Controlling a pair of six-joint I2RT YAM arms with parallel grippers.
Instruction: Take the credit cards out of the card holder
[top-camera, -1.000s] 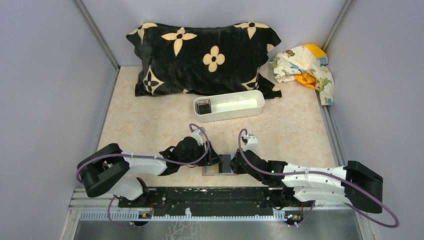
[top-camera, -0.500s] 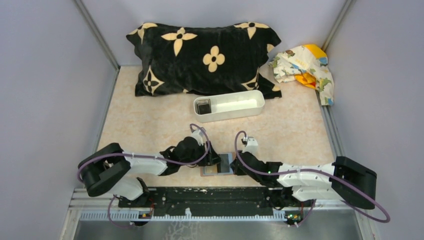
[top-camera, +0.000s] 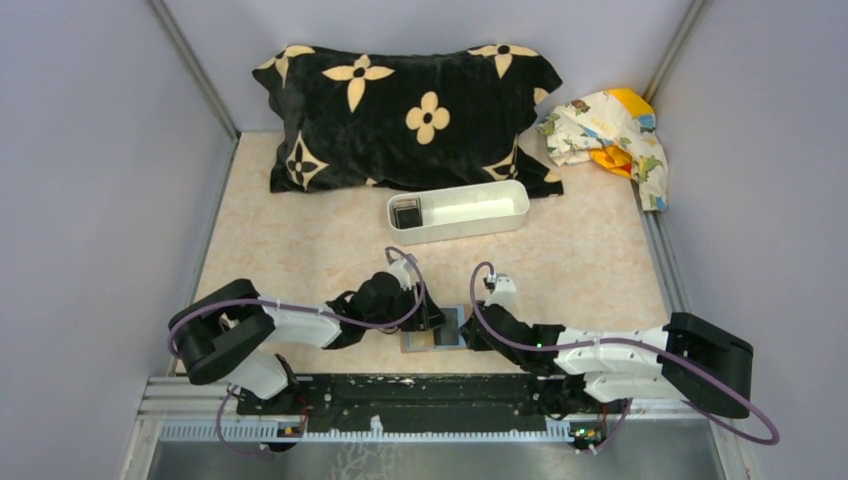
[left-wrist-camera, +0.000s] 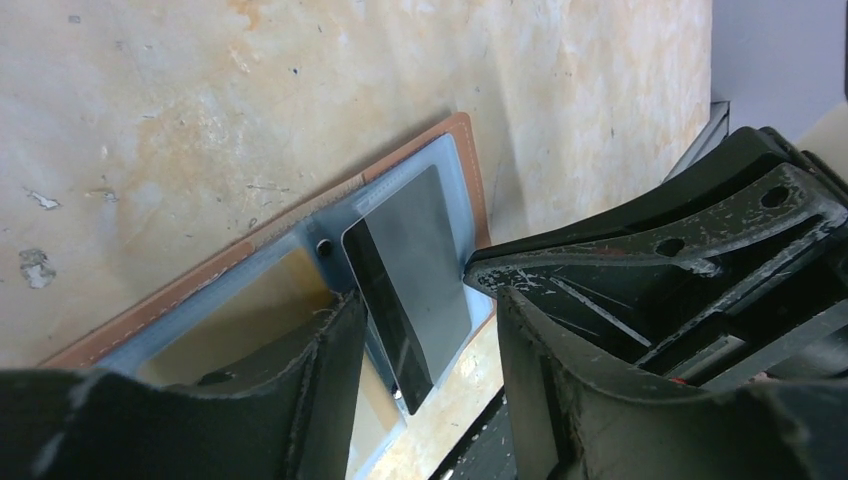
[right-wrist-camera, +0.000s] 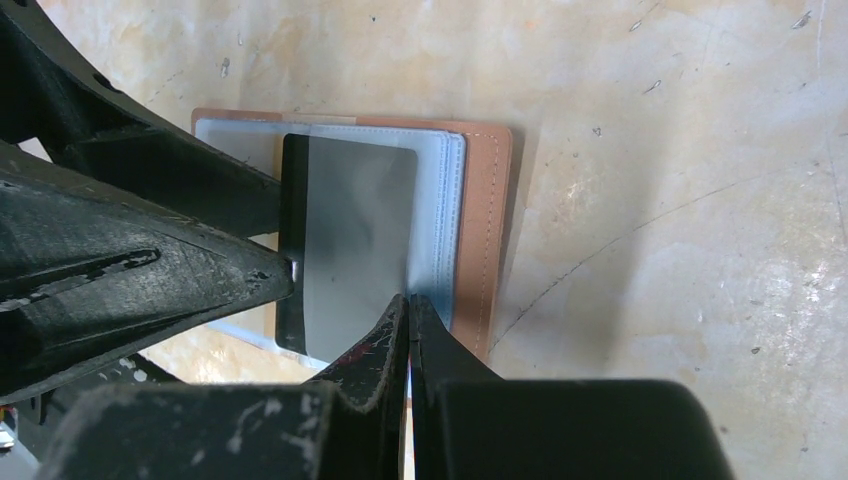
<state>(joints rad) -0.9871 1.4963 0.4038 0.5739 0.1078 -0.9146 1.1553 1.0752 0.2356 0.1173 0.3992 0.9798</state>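
**Brown wallet open, grey card between the grippers**

From above: the wallet (top-camera: 425, 343) lies flat at the table's near edge. The left gripper (top-camera: 437, 318) is on its left side and the right gripper (top-camera: 469, 335) on its right. A grey card (top-camera: 452, 325) lies on the wallet. Beyond the wallet sits a white tray (top-camera: 460, 233) with a dark card (top-camera: 406, 212) in its left end. Farther off are a pillow (top-camera: 410, 110) and a cloth (top-camera: 610, 125).

Left wrist: the left gripper (left-wrist-camera: 428, 310) hangs over the wallet (left-wrist-camera: 150, 312), its jaws apart. A sliver shows between the card and one finger. The right gripper (left-wrist-camera: 680, 230) points in at the wallet's right edge.

Right wrist: the right gripper (right-wrist-camera: 408, 318) has its jaws pressed together, empty, tips at the card's (right-wrist-camera: 355, 250) near corner over the wallet's (right-wrist-camera: 487, 230) blue inside. One left finger (right-wrist-camera: 200, 275) touches the card's striped edge.
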